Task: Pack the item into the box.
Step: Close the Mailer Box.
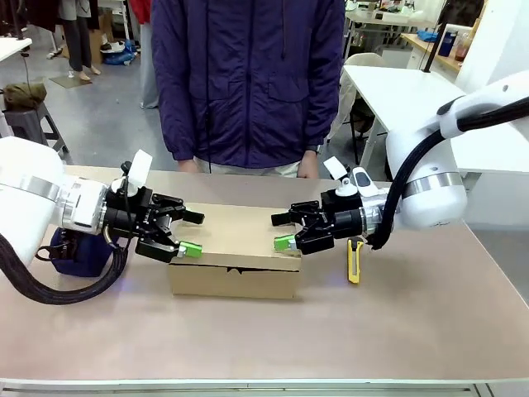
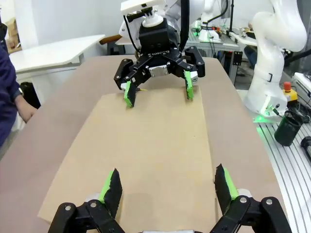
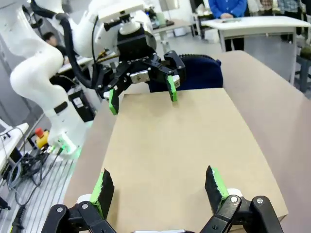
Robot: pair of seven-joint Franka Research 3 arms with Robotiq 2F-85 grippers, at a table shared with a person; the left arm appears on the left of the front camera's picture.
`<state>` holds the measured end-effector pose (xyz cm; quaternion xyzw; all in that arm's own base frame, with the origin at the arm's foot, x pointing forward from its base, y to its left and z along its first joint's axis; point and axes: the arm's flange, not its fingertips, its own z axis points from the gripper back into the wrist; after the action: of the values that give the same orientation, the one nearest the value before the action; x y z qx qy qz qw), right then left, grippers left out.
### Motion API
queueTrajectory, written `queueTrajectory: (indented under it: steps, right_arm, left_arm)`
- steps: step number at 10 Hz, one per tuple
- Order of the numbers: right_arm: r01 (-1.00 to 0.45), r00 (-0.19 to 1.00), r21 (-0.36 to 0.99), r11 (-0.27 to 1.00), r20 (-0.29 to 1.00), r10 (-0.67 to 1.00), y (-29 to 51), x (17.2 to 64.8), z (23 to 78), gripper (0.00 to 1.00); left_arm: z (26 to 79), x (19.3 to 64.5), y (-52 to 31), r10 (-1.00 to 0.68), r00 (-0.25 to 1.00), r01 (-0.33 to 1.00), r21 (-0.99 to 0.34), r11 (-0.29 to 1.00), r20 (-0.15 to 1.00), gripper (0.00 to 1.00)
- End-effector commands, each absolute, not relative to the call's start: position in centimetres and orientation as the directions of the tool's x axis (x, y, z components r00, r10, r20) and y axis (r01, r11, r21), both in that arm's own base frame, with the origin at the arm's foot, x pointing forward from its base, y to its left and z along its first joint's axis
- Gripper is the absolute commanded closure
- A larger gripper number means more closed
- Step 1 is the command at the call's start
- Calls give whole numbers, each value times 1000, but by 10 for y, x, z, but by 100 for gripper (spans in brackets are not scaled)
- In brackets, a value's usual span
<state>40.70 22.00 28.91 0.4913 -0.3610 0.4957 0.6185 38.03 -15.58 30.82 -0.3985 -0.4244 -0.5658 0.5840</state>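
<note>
The box is a shallow brown carton lying shut in the middle of the table, its lid flat. My left gripper hovers at the box's left end, fingers spread wide over the lid and empty. Facing it from the right end is my right gripper, also open and empty. Each wrist view shows the other gripper across the lid: the right gripper and the left gripper. The item is out of view.
A yellow-and-black utility knife lies just right of the box. A navy pouch sits behind my left arm. A person in a dark jacket stands at the far edge, hands low by the tabletop.
</note>
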Motion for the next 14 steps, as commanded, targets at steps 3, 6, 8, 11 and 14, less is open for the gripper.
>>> queueTrajectory:
  steps: [3, 6, 8, 11, 14]
  right_arm:
    - [-969, 242, 242, 42, 917, 315, 228, 411, 288, 0]
    - [-971, 238, 239, 31, 931, 278, 218, 409, 301, 0]
    - [-957, 287, 289, 31, 924, 251, 186, 395, 330, 0]
    - [-929, 368, 367, 43, 914, 168, 103, 367, 369, 0]
    - [-809, 578, 559, 180, 813, 72, -21, 357, 378, 0]
  left_arm:
    - [304, 369, -159, -319, 39, 999, -40, 3, 947, 0]
    - [319, 368, -150, -253, 40, 999, -36, 20, 967, 0]
    - [360, 362, -121, -162, 51, 996, -37, 85, 985, 0]
    - [416, 341, -42, -232, 172, 979, -140, 147, 957, 0]
    - [436, 330, 49, -244, 366, 891, -263, 370, 898, 0]
